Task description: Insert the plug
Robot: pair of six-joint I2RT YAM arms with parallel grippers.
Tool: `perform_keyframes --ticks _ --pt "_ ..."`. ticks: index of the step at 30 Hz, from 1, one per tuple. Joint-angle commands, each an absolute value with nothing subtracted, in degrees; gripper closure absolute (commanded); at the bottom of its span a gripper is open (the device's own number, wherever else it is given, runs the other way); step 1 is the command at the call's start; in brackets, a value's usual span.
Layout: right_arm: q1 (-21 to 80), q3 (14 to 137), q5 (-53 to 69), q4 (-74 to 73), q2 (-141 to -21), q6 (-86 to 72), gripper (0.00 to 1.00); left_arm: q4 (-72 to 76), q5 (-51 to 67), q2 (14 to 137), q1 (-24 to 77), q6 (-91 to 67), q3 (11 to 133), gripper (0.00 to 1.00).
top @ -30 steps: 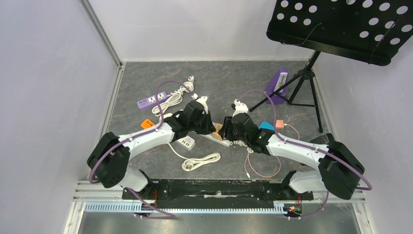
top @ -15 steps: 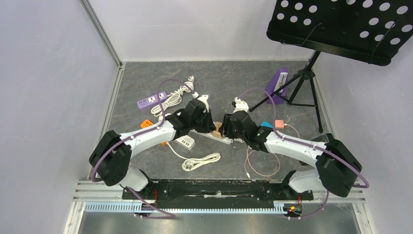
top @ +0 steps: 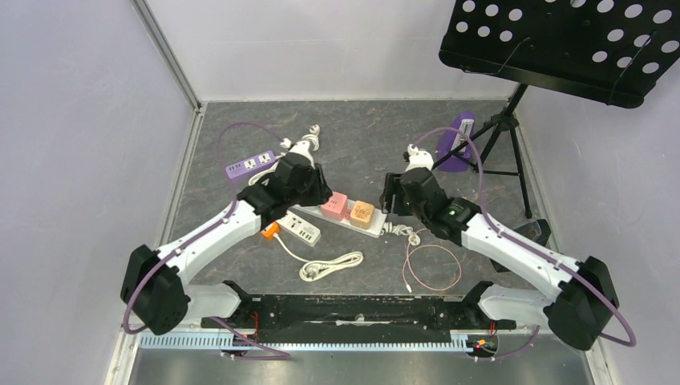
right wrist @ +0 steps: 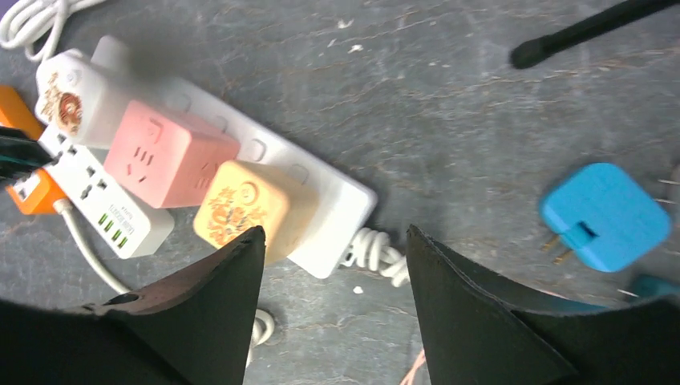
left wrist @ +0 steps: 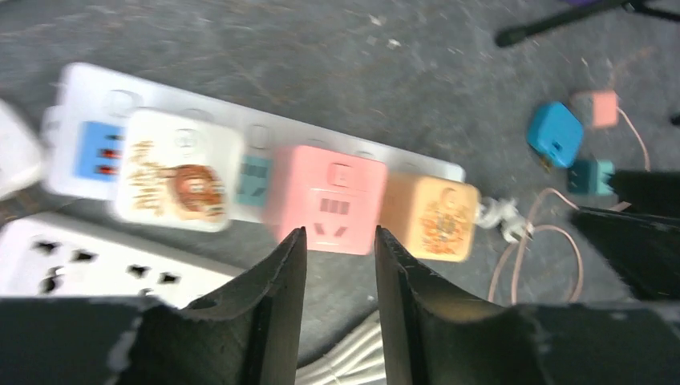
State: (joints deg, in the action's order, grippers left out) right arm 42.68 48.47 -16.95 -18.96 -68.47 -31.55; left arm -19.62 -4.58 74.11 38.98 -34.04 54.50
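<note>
**Q:** What surface and enclosure are shown?

**A:** A dark grey, stone-patterned table [top: 361, 132] is shown, enclosed on three sides by plain white walls [top: 321, 48]. A black perforated music stand [top: 561, 40] is seen at the far right. Its tripod legs [top: 499, 128] are set on the table, with a purple wedge-shaped object [top: 455, 138] just beside them.

**Q:** Where is the task's thing located?

**A:** The peach plug [right wrist: 244, 210] is seen seated in the white power strip [right wrist: 337, 207], near the table's middle, towards the strip's right end. A pink cube plug [right wrist: 164, 160] is seated just to its left, with a small gap between them. A purple strip [top: 250, 164] is laid at the far left, a blue adapter [right wrist: 605, 215] lies apart to the right, and a coiled white cord [top: 330, 266] is seen nearer the arm bases.

**Q:** How are the pincers held?

**A:** The left pincer [left wrist: 338, 237] is held above the pink cube plug, its fingers only narrowly parted, with nothing between them. The right pincer [right wrist: 333, 237] is spread wide and empty above the strip's right end. Both are raised clear of the strip.
</note>
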Motion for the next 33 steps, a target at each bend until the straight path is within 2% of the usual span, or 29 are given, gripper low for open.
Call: perform_keyframes --ticks 1,6,10,16,22,24,28,33 --pt "40.34 45.63 -20.2 -21.35 -64.18 -29.26 0.33 -20.56 -8.64 69.54 33.52 -36.64 50.36 0.55" --pt "38.49 43.23 -20.42 -22.26 -63.03 -28.29 0.32 -20.37 -9.63 71.57 29.9 -33.88 51.9 0.54" --pt "36.06 42.14 -21.34 -24.07 -63.37 -28.22 0.33 -22.15 -10.34 76.57 29.72 -32.94 55.56 0.63" --pt "31.63 39.01 -23.3 -24.49 -63.99 -27.56 0.34 -20.11 -9.0 79.25 29.5 -35.31 53.73 0.74" --pt "25.91 37.36 -23.08 -22.04 -67.72 -25.61 0.31 -19.95 -8.21 82.08 29.44 -35.78 53.88 0.76" --pt "23.36 36.64 -22.63 -20.77 -68.73 -25.73 0.27 -19.41 -7.73 82.82 29.48 -35.93 54.04 0.76" --pt "21.15 35.19 -22.89 -18.04 -69.99 -28.06 0.12 -18.39 -5.89 83.03 29.45 -36.0 54.49 0.78" --pt "21.0 37.17 -22.78 -17.72 -74.13 -34.94 0.06 -17.88 -4.61 80.96 29.45 -35.96 55.86 0.78"
